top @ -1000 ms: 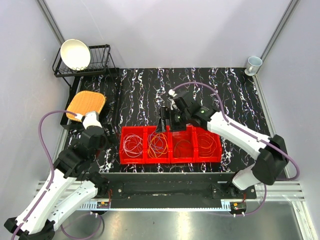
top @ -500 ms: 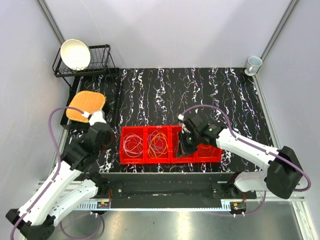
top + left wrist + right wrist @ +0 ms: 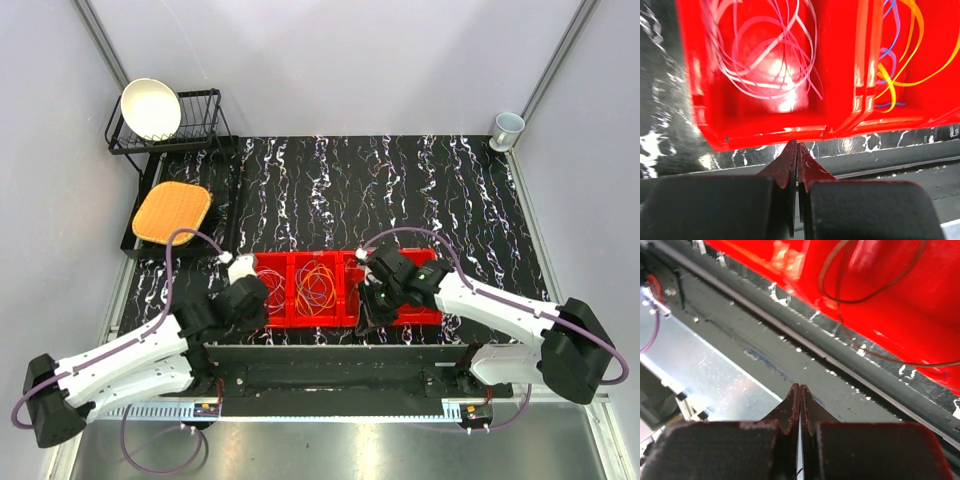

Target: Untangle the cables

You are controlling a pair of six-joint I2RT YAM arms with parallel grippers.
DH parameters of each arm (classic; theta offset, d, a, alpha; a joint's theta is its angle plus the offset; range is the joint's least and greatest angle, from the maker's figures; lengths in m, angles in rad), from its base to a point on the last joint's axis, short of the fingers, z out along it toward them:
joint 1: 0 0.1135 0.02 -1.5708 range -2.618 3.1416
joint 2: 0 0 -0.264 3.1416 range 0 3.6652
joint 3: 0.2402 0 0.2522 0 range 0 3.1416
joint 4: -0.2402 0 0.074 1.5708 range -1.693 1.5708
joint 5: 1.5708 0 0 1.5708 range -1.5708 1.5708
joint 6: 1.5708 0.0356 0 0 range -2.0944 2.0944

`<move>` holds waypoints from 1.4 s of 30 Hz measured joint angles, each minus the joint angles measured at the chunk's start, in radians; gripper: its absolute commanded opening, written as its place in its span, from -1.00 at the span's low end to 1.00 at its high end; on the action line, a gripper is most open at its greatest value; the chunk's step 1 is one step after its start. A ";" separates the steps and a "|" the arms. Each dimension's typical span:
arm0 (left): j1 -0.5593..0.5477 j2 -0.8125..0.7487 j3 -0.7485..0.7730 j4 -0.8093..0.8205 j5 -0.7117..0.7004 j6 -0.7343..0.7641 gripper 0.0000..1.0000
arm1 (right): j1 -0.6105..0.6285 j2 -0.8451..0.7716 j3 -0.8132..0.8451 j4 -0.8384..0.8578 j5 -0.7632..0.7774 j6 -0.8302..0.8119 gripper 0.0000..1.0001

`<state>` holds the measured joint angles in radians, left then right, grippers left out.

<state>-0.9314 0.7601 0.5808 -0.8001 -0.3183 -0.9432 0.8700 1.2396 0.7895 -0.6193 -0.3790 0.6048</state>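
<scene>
My left fingers (image 3: 794, 149) and right fingers (image 3: 799, 390) have just pressed together on nothing, the thin coloured coiled cables (image 3: 767, 55) lying just beyond the tips inside red plastic bins (image 3: 765, 129), so no untangling grip yet.

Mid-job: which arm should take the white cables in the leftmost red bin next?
Left, likely. The left gripper, shut, sits at the near wall of the leftmost red bin, white cables straight ahead. The right gripper, also shut, is further right, by the brown cable.
</scene>
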 measured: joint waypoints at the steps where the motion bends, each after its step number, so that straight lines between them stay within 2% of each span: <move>1: -0.014 0.010 -0.014 0.013 0.001 -0.012 -1.00 | 0.000 0.002 -0.009 0.006 0.006 0.005 -1.00; 5: -0.046 0.061 -0.046 0.080 0.016 -0.049 -1.00 | 0.001 0.035 -0.035 0.032 0.054 0.037 -1.00; 13: -0.061 0.234 -0.058 0.232 0.063 -0.071 -1.00 | 0.001 0.218 -0.035 0.064 0.145 0.085 -1.00; 21: -0.063 0.378 -0.048 0.331 0.064 -0.058 -1.00 | -0.006 0.312 0.101 0.024 0.253 0.060 -1.00; 26: -0.054 0.501 0.029 0.360 0.057 -0.024 -1.00 | -0.083 0.374 0.185 0.006 0.284 -0.007 -1.00; 28: -0.042 0.549 0.068 0.380 0.056 -0.010 -1.00 | -0.153 0.399 0.224 -0.006 0.289 -0.041 -1.00; 32: 0.027 0.626 0.126 0.425 0.064 0.031 -1.00 | -0.228 0.459 0.316 -0.013 0.301 -0.098 -1.00; 37: 0.107 0.705 0.224 0.423 0.076 0.095 -1.00 | -0.229 0.524 0.433 -0.019 0.279 -0.142 -1.00; 42: 0.108 0.688 0.317 0.392 0.076 0.146 -1.00 | -0.229 0.494 0.433 -0.018 0.216 -0.144 -1.00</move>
<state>-0.8234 1.4483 0.8982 -0.4080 -0.2420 -0.7975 0.6411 1.7336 1.2228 -0.6376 -0.1627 0.4606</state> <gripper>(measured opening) 0.002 0.008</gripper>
